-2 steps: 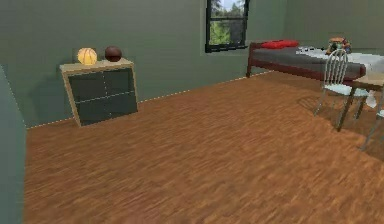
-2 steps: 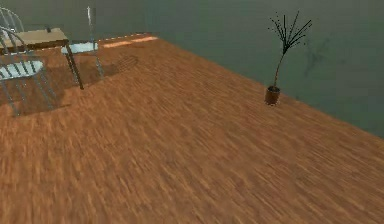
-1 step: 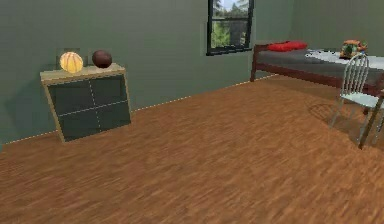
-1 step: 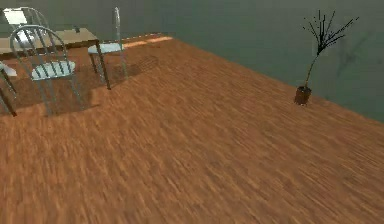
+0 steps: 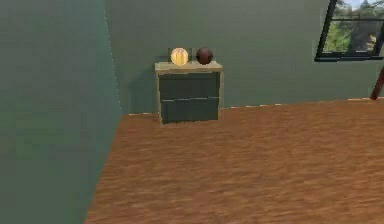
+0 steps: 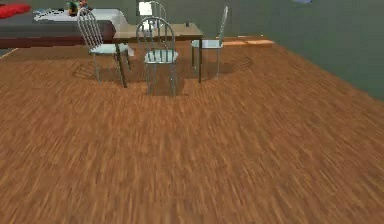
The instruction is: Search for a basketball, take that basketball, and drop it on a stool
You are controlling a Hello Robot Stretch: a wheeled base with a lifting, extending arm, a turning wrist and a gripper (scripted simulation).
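Search step, probably ending: orange lined ball (image 5: 179, 57), likely the basketball, sits on a cabinet (image 5: 188, 95) at 12 o'clock in the forward view, with a dark ball (image 5: 204, 56) just at its 3 o'clock. Next: drive close and bring the arm side toward it. Gripper state: cannot tell.

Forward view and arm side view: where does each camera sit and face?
Forward view: on the robot, looking ahead and down at a grey two-drawer cabinet bearing an orange ball and a dark brown ball.
Arm side view: on the robot's body, looking sideways at a wooden dining table with metal wire-back chairs.
Shared: the brown wood-plank floor.
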